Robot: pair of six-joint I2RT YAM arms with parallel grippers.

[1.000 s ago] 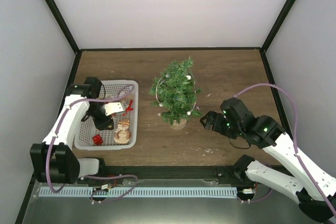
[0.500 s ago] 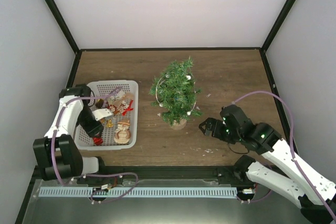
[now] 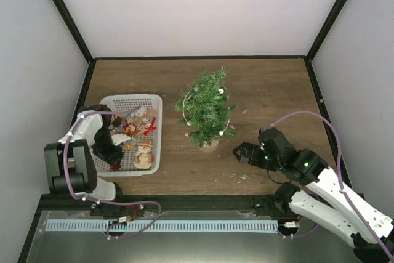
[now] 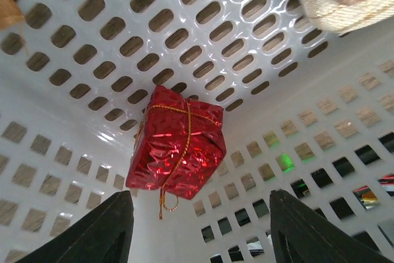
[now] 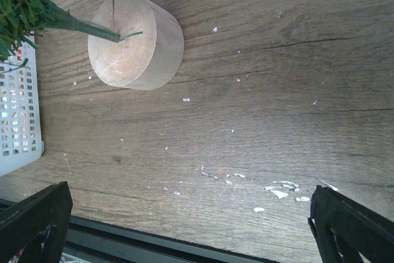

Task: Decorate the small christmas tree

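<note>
The small christmas tree [image 3: 206, 110] stands upright mid-table on its wooden base [image 5: 135, 47], a white basket [image 3: 138, 97] of ornaments to its left. The left gripper [image 4: 199, 196] sits inside the basket, jaws apart and empty, facing a red foil gift [image 4: 178, 146]; fetching it looks like the step in hand, so next the jaws must pass either side of it and close. The right gripper [image 5: 189, 190] hovers by the base, spread wide, holding nothing

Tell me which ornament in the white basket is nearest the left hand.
The red foil gift box with gold string, just ahead of the open left hand; the snowman-like figure and other ornaments lie farther off.
</note>
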